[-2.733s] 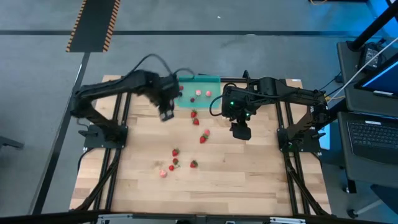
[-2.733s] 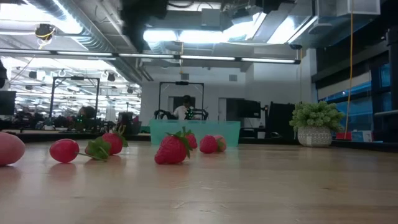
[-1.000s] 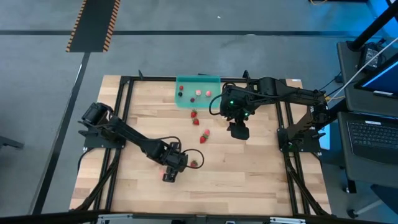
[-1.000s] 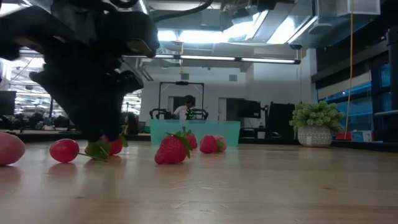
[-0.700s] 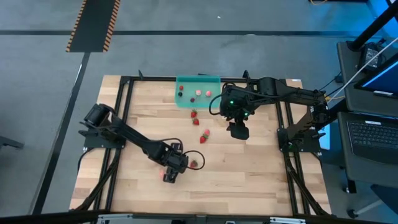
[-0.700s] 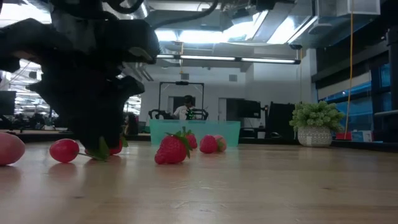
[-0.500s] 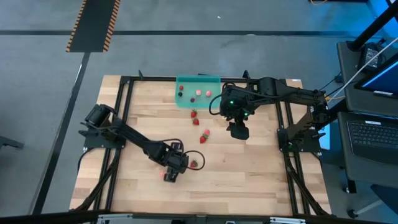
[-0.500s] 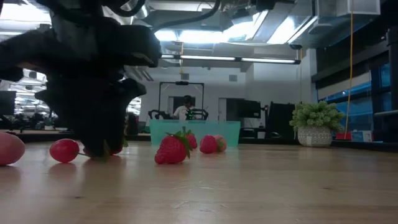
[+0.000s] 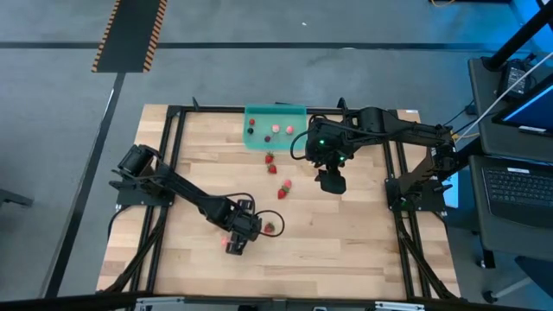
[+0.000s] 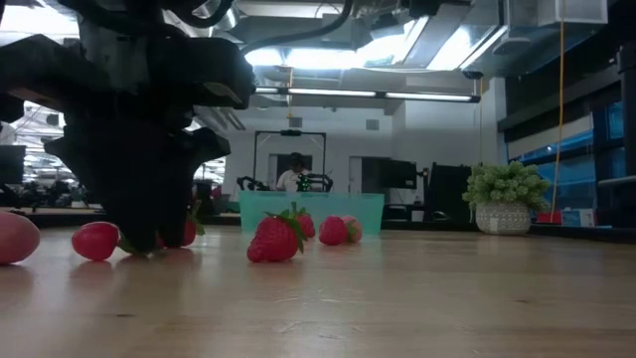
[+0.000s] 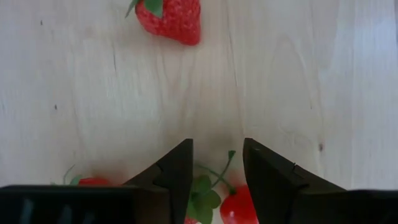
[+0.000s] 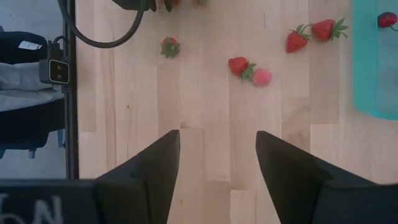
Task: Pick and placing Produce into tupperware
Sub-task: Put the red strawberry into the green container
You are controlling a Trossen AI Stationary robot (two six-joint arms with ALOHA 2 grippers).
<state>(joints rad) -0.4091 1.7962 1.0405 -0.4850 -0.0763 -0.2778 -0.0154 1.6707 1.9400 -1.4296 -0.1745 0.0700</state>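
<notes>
My left gripper (image 11: 217, 168) is down at the table near its front left (image 9: 235, 240), pointing steeply down and open. Its fingers stand on either side of the green leafy top (image 11: 205, 193) of a strawberry, with a red berry (image 11: 239, 208) beside it. More produce lies loose: a strawberry (image 11: 171, 18), another (image 10: 276, 239), a round red piece (image 10: 95, 241) and a pink one (image 10: 15, 239). The teal tupperware (image 9: 275, 128) stands at the far edge with several pieces inside. My right gripper (image 12: 217, 168) hangs open, high over the table's right half (image 9: 332, 181). My left gripper comes from above with the strawberry's leafy top (image 11: 205, 193) and a thin stem in the gap between its two fingers (image 11: 177, 180). I cannot tell whether the fingers touch the leaves or the berry. The produce lies on the table.
Strawberries lie scattered mid-table (image 9: 274, 169) (image 9: 283, 188) and one beside my left gripper (image 9: 270, 227). Black frame rails (image 9: 177, 155) run along both sides of the table. A potted plant (image 10: 505, 199) and a person (image 10: 295, 171) are in the room beyond the far edge.
My left gripper has come down a long way onto the leafy strawberry, which is now hidden behind it in the low view. The round red piece beside it has slid slightly toward the table's left.
</notes>
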